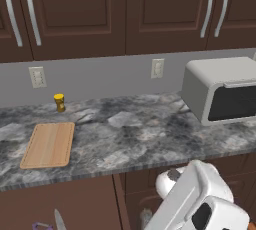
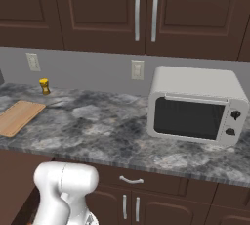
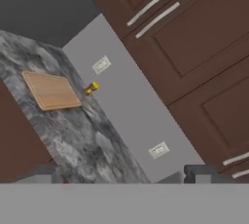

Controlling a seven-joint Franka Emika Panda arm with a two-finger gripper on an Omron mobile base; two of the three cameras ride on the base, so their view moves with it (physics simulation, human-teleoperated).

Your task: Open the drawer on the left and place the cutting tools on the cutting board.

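Note:
The light tan cutting board (image 1: 48, 145) (image 2: 17, 116) (image 3: 51, 90) lies flat and bare on the left part of the grey marble counter (image 1: 140, 134). Below the counter's front edge, the brown drawer (image 1: 75, 199) looks pulled out. In it, at the picture's bottom edge, lie a knife with a silver blade (image 1: 59, 220) and a purple-handled tool (image 1: 40, 226), both cut off by the frame. My gripper (image 3: 125, 175) is open and holds nothing. It hangs above counter level and looks along the counter towards the board.
A small yellow shaker (image 1: 59, 102) (image 2: 44, 86) stands by the back wall behind the board. A white toaster oven (image 1: 220, 91) (image 2: 195, 104) takes up the counter's right side. Another drawer with a curved handle (image 2: 131, 179) sits under it. Dark wall cabinets hang above.

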